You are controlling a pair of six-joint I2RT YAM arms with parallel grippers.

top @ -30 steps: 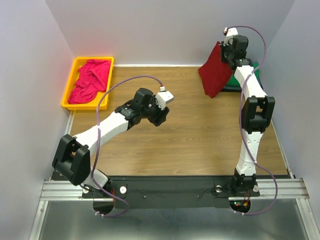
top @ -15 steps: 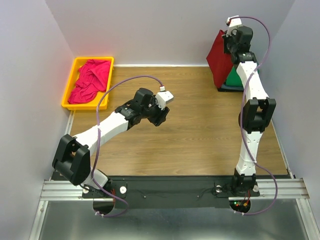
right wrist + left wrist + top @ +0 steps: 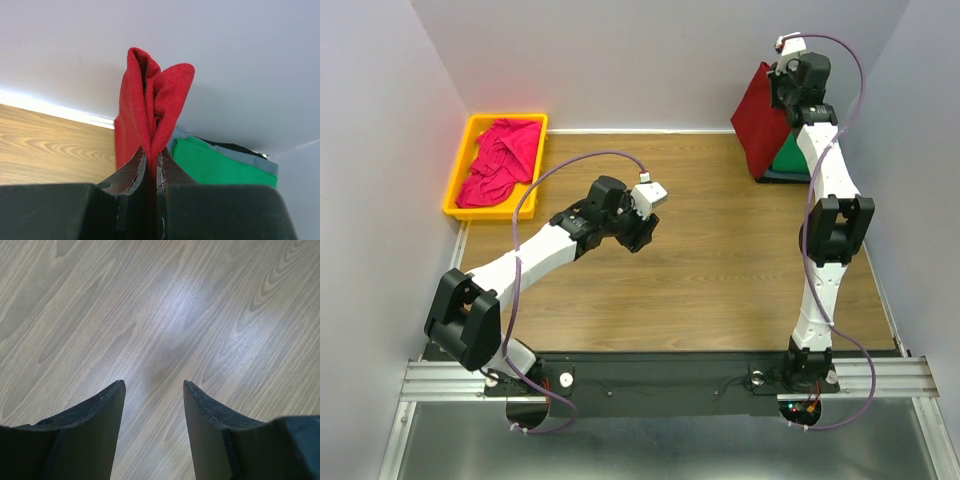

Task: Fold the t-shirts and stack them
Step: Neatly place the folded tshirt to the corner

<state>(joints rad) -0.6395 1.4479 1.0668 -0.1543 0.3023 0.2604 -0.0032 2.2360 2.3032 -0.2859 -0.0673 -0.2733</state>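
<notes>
My right gripper (image 3: 152,157) is shut on a folded dark red t-shirt (image 3: 150,107), holding it up at the table's far right corner, where it hangs as a red panel (image 3: 760,120) by the back wall. Beside it lies a stack of folded t-shirts, green (image 3: 220,162) on top, then grey (image 3: 250,157) and black (image 3: 235,147); the green one (image 3: 788,155) shows in the top view. A magenta-pink t-shirt (image 3: 500,160) lies crumpled in the yellow bin (image 3: 460,165). My left gripper (image 3: 154,385) hovers open over bare wood near mid-table.
The yellow bin sits at the far left corner against the left wall. White walls close in the table (image 3: 720,270) on the left, back and right. The right arm (image 3: 830,210) stretches up along the right side.
My right gripper has carried the dark red t-shirt a little further up at the left edge of the stack, toward the back wall. The left arm has stayed still.
</notes>
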